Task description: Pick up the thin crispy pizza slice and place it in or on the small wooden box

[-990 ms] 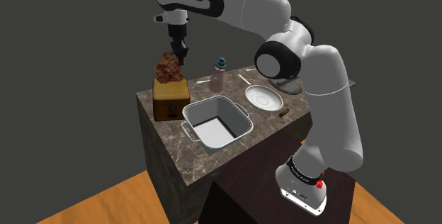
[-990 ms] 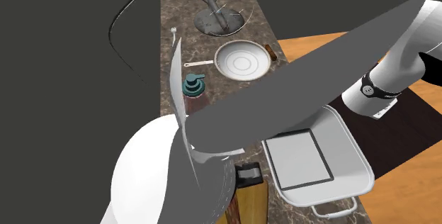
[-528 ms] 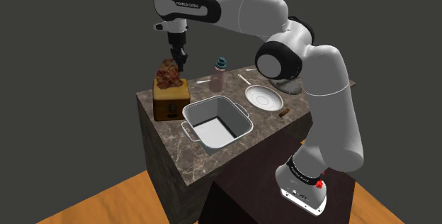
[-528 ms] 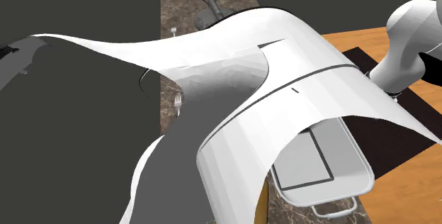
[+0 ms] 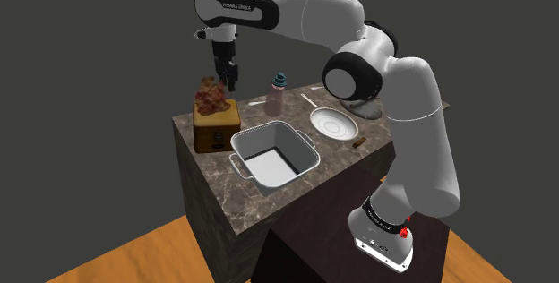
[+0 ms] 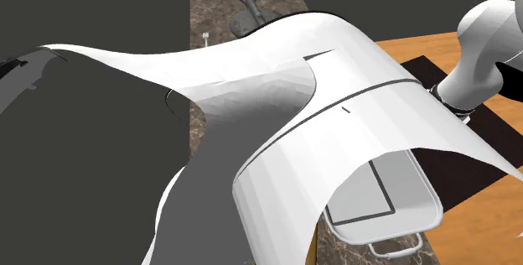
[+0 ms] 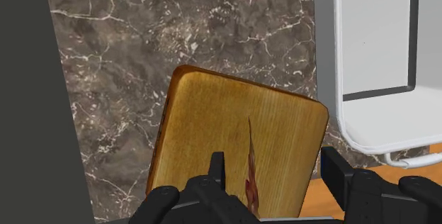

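Note:
The pizza slice, reddish-brown and thin, stands on edge on top of the small wooden box at the counter's far corner on the shoulder view's left. My black gripper hangs just above the box, beside the slice. In the wrist view the slice shows edge-on over the box's wooden top. It stands between my fingers, which are apart and do not touch it. The gripper is open.
A grey metal tub with handles sits next to the box on the dark marble counter. Behind it stand a bottle and a white plate. My white arm blocks most of the second exterior view.
The gripper came down with the slice onto the box, then its fingers parted. The slice now rests on the box top, let go.

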